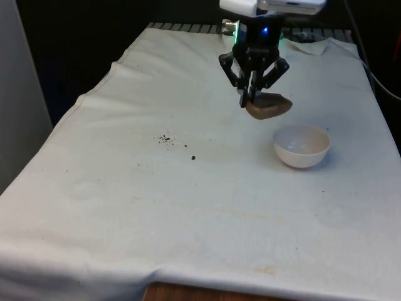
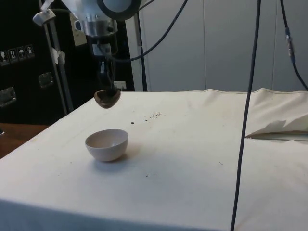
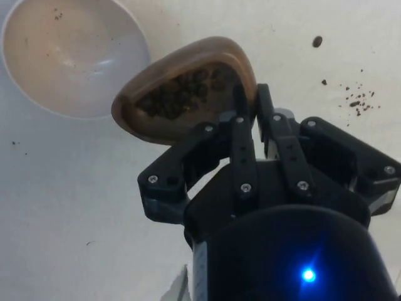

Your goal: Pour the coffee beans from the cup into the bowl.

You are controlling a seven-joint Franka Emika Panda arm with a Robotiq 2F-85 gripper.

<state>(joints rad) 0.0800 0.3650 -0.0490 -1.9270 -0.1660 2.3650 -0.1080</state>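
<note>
My gripper (image 1: 250,100) (image 3: 249,100) (image 2: 109,90) is shut on the rim of a brown cup (image 1: 269,105) (image 2: 107,98) (image 3: 182,88), holding it in the air above the cloth. Dark coffee beans (image 3: 178,94) lie inside the cup, which hangs roughly level. A white bowl (image 1: 301,145) (image 2: 107,143) (image 3: 72,56) stands on the table below and a little nearer the camera, toward the front view's right of the cup. The bowl holds only a few dark specks.
Spilled bean crumbs (image 1: 166,138) (image 2: 154,115) (image 3: 357,100) and a single bean (image 1: 193,157) (image 3: 317,41) dot the white cloth (image 1: 156,207) to the front view's left of the gripper. Crumpled cloth (image 1: 310,44) lies at the table's far end. Cables (image 2: 248,110) hang down in the side view.
</note>
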